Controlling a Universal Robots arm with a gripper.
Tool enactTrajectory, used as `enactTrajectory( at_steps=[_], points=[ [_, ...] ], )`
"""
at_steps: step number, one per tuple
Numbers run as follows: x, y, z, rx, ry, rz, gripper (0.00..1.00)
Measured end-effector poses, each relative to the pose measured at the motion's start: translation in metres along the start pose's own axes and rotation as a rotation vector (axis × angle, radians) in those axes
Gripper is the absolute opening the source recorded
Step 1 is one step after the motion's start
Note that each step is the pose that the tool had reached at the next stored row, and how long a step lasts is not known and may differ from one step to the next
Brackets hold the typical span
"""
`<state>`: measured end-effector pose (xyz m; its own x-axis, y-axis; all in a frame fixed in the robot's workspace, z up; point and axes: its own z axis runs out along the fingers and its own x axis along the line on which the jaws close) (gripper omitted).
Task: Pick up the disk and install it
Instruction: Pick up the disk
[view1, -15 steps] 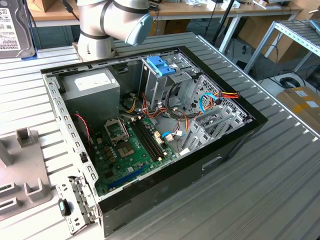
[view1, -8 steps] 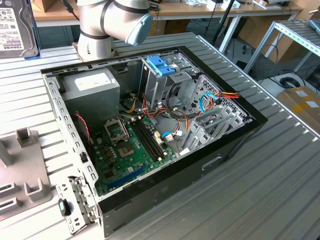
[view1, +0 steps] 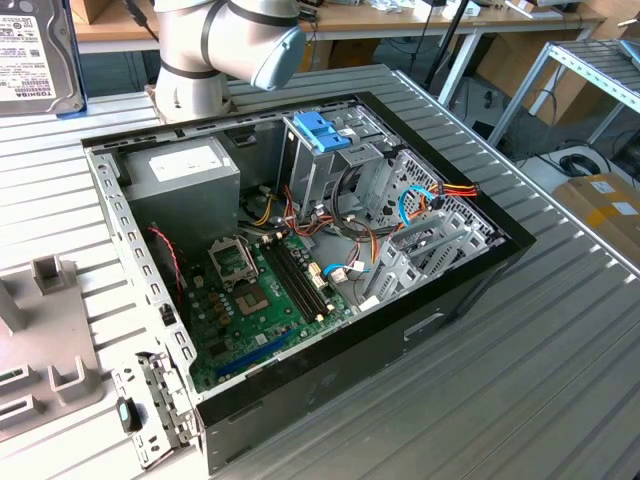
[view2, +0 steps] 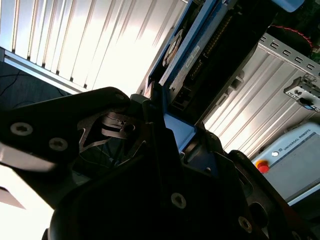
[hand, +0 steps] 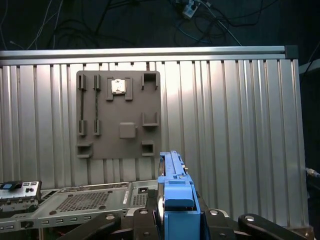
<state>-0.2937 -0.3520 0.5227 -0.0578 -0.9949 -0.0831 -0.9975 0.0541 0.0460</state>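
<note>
as the fingers (hand: 141, 216) pinch the disk (hand: 174, 192) by its blue frame edges, item judged stiff, fairly heavy, shock-fragile; frame the sound hold.

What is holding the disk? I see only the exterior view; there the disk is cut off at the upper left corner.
Observer: In the first wrist view the end effector is shut on the disk, across its flat sides.
Operator: Is the grey plate empty?
Observer: No, a small silver square part sits in one holder.
Operator: Any stop button near?
Observer: In the second wrist view, a pendant with a red button lies on the table.
</note>
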Motion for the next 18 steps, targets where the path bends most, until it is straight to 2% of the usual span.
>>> enactTrajectory(
  at_steps=[18],
  points=[
    [-0.0009, -0.0152, -0.0006, 0.0000, 0.0002, 0.000, 0.37]
  ],
)
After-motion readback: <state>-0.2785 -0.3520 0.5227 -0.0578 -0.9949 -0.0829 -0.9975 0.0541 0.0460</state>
